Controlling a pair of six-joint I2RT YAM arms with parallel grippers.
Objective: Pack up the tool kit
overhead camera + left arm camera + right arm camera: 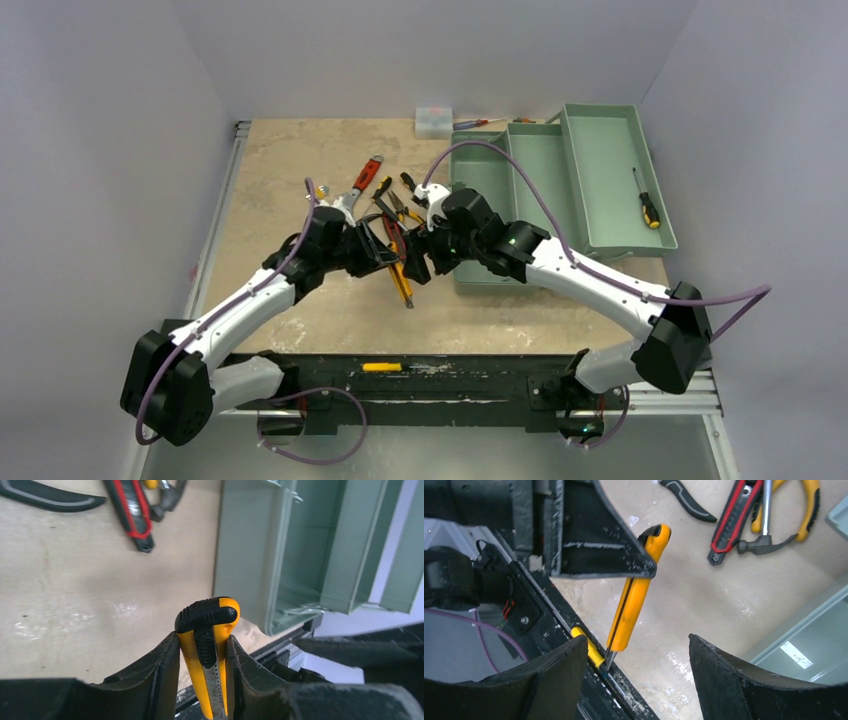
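We hold a yellow knife (pixel 207 615) tight in our left gripper (pixel 202 639). Our right gripper (pixel 638 640) is spread wide with nothing in it, close to that knife. The green toolbox (pixel 545 170) sits open at the right of the counter (pixel 290 170). Yellow pliers (pixel 811 510) lie near it. We see a screwdriver (pixel 646 206) in its far tray.
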